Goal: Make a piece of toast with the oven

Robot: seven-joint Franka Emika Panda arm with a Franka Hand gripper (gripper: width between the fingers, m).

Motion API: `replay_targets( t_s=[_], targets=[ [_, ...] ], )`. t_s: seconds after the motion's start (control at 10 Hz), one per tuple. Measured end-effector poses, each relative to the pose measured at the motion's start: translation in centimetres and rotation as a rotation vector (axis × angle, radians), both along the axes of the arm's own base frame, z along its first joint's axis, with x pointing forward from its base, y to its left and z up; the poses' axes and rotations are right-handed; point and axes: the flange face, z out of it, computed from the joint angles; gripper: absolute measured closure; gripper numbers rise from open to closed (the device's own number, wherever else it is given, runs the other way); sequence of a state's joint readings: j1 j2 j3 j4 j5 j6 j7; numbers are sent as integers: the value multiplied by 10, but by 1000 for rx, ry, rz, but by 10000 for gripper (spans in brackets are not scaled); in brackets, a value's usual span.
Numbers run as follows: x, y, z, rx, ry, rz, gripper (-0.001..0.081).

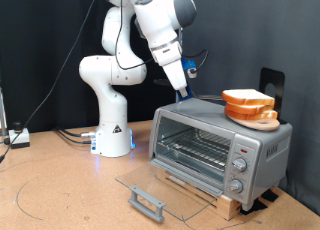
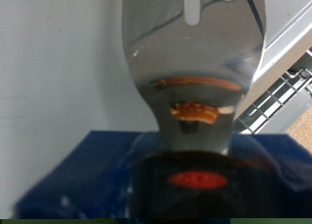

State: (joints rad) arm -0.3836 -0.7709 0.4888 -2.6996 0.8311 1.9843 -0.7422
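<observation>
Where looked at from outside, shows the end effector (image 1: 184, 82) above the oven (image 1: 262, 143), near its top's left end in the exterior view. Holding something, but cannot tell whether fingers spread or pressed together. Shows toast (image 1: 248, 97), pale and tan-crusted, on a round beige plate (image 1: 252, 116) atop the boxy silver oven. Shows the glass door (image 1: 150, 182) dropped flat onto the counter (image 1: 60, 190), bar handle (image 1: 147, 200) outermost, wire rack (image 1: 195, 145) bare. From the wrist alone, reveals a slotted, mirror-bright metal spatula (image 2: 195, 78) with blue at its base, catching orange reflections.
</observation>
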Motion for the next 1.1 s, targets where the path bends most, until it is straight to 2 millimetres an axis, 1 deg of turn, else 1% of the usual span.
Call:
replay_targets(
  t_s=[0.2, 0.5, 0.8, 1.1],
  targets=[
    [5, -4, 0, 4, 1, -12, 395],
    [16, -7, -8, -11, -5, -36, 395],
    [22, 3, -11, -22, -14, -23, 395],
    [24, 13, -9, -18, -22, -12, 395]
  ],
)
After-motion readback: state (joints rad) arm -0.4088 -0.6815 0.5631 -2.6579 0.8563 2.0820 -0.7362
